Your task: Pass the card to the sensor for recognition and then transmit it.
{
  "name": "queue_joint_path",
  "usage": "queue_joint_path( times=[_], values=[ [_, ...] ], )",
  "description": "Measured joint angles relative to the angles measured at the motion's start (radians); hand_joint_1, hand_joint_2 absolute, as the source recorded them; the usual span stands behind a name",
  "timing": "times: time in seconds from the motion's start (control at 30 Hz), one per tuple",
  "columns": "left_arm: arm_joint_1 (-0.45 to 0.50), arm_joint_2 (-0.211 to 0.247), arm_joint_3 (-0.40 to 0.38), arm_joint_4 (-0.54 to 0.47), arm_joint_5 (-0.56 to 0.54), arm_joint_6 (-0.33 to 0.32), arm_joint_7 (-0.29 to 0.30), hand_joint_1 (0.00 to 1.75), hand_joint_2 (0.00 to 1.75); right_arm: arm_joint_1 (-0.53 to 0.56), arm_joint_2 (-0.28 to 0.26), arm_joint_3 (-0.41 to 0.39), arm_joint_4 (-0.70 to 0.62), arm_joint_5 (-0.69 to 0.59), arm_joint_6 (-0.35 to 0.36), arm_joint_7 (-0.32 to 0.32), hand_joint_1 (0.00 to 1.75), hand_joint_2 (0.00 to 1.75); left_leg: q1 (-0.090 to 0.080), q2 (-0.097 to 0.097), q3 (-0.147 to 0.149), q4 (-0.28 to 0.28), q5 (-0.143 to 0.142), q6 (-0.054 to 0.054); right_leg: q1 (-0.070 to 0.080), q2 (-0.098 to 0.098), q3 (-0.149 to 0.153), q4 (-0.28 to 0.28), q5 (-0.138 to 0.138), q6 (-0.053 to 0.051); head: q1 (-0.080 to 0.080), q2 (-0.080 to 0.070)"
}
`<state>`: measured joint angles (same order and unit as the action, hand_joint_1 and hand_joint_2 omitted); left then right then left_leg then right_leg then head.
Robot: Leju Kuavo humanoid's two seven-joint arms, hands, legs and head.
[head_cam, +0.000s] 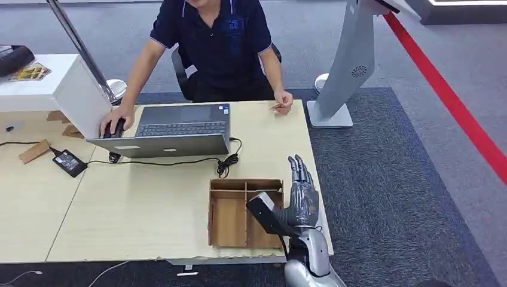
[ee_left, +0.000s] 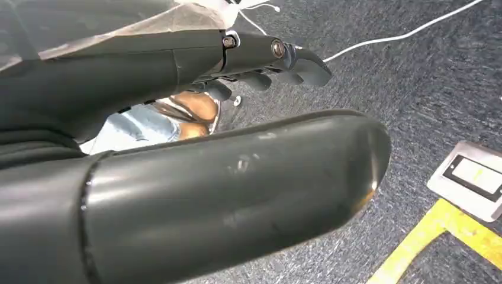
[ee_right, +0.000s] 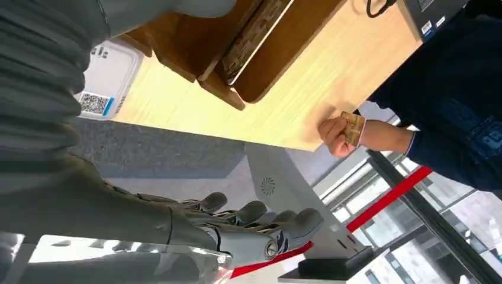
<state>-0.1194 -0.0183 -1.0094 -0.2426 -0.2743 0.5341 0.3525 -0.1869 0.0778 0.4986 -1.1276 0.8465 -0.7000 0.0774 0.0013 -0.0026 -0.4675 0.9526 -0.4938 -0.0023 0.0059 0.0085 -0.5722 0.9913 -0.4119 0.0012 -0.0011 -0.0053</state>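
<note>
Where the head view gives me only a tan speck, my right wrist view shows the card [ee_right: 354, 127]: small, brownish, pinched in a person's hand [ee_right: 336, 135] at the worktop [ee_right: 308, 89] edge, well beyond my right hand [head_cam: 302, 194], fingers straight, holding nothing. Left hand [ee_left: 260, 65] hangs over carpet, fingers partly hidden; can't tell its state.
</note>
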Motion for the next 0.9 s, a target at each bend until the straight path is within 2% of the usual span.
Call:
queue_joint_path(
  times=[0.03,0.23,0.47,0.53,0.67,0.73,0.9],
  values=[
    [0.000,0.000,0.000,0.000,0.000,0.000,0.000,0.00,0.00,0.000,0.000,0.000,0.000,-0.002,0.000,0.000,0.09,1.75,0.000,0.000,0.000,0.000,0.000,0.000,0.000,0.000,0.000,0.000,0.000,0.000,0.000,0.000],
    [0.000,0.000,0.000,0.000,-0.001,0.000,0.000,0.00,0.00,0.000,0.000,0.000,0.000,-0.006,0.000,0.000,0.07,1.75,0.000,0.000,0.000,0.000,0.000,0.000,0.000,0.000,0.000,0.000,0.000,0.000,0.000,0.000],
    [0.000,0.000,0.000,0.000,-0.002,0.000,0.000,0.00,0.00,-0.001,0.000,0.000,0.008,-0.011,0.000,0.000,0.21,1.75,0.000,0.000,0.000,0.000,0.000,0.000,0.000,0.000,0.000,0.000,0.000,0.000,0.000,0.000],
    [0.000,0.000,0.000,0.000,-0.002,-0.001,0.000,0.00,0.00,-0.001,0.000,0.000,0.008,-0.012,0.000,0.000,0.17,1.75,0.000,0.000,0.000,0.000,0.000,0.000,0.000,0.000,0.000,0.000,0.000,0.000,0.000,0.000],
    [0.000,0.000,0.000,0.000,-0.002,-0.001,0.000,0.00,0.00,-0.001,0.000,0.000,0.008,-0.012,0.000,0.000,0.21,1.75,0.000,0.000,0.000,0.000,0.000,0.000,0.000,0.000,0.000,0.000,0.000,0.000,0.000,0.000],
    [0.000,0.000,0.000,0.000,-0.002,-0.001,0.000,0.00,0.00,-0.001,0.000,-0.001,0.010,-0.013,0.000,0.000,0.35,1.75,0.000,0.000,0.000,0.000,0.000,0.000,0.000,0.000,0.000,0.000,0.000,0.000,0.000,0.000],
    [0.000,0.000,0.000,0.000,-0.002,-0.001,0.000,0.00,0.00,-0.002,0.000,-0.001,0.015,-0.013,0.000,0.000,0.37,1.75,0.000,0.000,0.000,0.000,0.000,0.000,0.000,0.000,0.000,0.000,0.000,0.000,0.000,0.000]
  ],
)
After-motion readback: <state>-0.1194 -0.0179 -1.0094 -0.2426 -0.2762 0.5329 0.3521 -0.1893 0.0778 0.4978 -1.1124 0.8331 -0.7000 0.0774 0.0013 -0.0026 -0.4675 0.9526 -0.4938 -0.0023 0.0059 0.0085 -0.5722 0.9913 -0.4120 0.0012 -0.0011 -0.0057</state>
